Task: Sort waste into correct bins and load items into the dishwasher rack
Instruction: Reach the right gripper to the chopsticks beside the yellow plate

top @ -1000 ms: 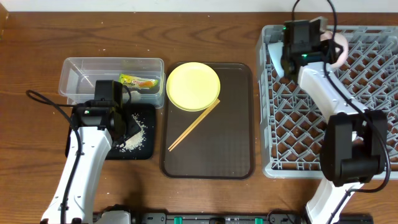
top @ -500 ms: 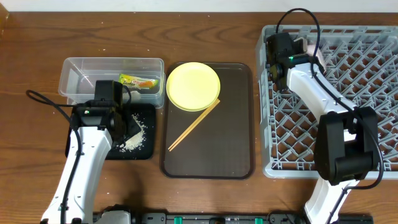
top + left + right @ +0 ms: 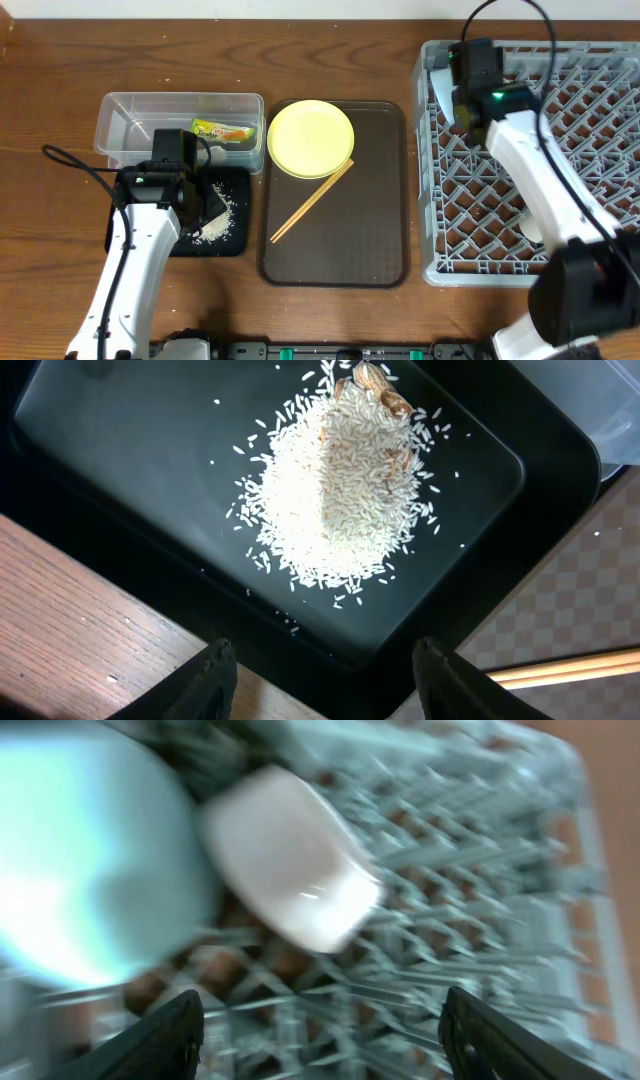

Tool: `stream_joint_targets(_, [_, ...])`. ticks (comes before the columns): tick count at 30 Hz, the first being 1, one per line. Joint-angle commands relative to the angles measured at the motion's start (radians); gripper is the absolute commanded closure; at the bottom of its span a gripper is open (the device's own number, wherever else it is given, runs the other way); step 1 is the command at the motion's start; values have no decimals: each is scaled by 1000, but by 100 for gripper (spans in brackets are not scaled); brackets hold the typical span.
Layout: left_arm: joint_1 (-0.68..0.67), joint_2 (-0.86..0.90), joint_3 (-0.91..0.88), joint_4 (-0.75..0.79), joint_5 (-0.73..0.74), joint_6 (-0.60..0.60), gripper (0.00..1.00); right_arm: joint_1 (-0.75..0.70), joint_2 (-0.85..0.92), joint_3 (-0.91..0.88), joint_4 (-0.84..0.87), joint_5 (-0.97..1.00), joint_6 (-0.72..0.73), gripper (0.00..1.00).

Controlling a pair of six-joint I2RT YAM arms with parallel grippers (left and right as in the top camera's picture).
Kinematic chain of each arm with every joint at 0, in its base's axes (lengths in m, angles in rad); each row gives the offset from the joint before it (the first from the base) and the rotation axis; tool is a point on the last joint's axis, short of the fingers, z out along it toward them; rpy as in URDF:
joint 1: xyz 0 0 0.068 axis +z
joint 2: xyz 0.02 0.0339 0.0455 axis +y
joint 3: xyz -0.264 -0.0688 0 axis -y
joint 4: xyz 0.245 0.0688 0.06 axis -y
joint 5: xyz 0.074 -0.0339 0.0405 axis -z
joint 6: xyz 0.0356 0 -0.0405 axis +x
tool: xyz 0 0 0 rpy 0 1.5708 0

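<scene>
My left gripper (image 3: 325,660) hangs open over the near edge of the black tray (image 3: 120,470), which holds a heap of white rice crumbs (image 3: 340,490). The green-and-orange wrapper (image 3: 225,131) lies in the clear tub (image 3: 150,125). On the brown tray rest the yellow plate (image 3: 311,138) and the chopsticks (image 3: 312,202). My right gripper (image 3: 322,1010) is open and empty above the grey dishwasher rack (image 3: 600,150), at its back left. The blurred right wrist view shows the light blue bowl (image 3: 90,850) and a small pale cup (image 3: 290,870) in the rack ahead of the fingers.
The brown serving tray (image 3: 370,230) sits between the bins and the rack. A white rounded thing (image 3: 530,232) shows in the rack beside my right forearm. The left arm's cable (image 3: 80,165) trails over the wood at the left.
The right jaws have opened wider, and the right wrist swung left and then back right over the rack's back left. The left arm has not moved.
</scene>
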Motion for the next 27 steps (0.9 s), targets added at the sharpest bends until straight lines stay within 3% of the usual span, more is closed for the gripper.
stream_joint_targets(1, [5, -7, 0, -5, -19, -9, 40, 32, -46, 5, 3, -454, 21, 29])
stream_joint_targets(5, [5, -7, 0, -5, -19, -9, 40, 87, -40, 5, -2, -673, 53, 33])
stream_joint_targets(14, [5, -7, -1, -5, -19, -9, 40, 317, 21, 4, -51, -673, 300, 37])
stream_joint_targets(20, [5, -7, -1, -5, -19, -9, 40, 480, 83, 4, -9, -673, 328, 40])
stream_joint_targets(27, [5, -7, -1, -17, -20, -8, 40, 603, 184, 4, 49, -673, 404, 55])
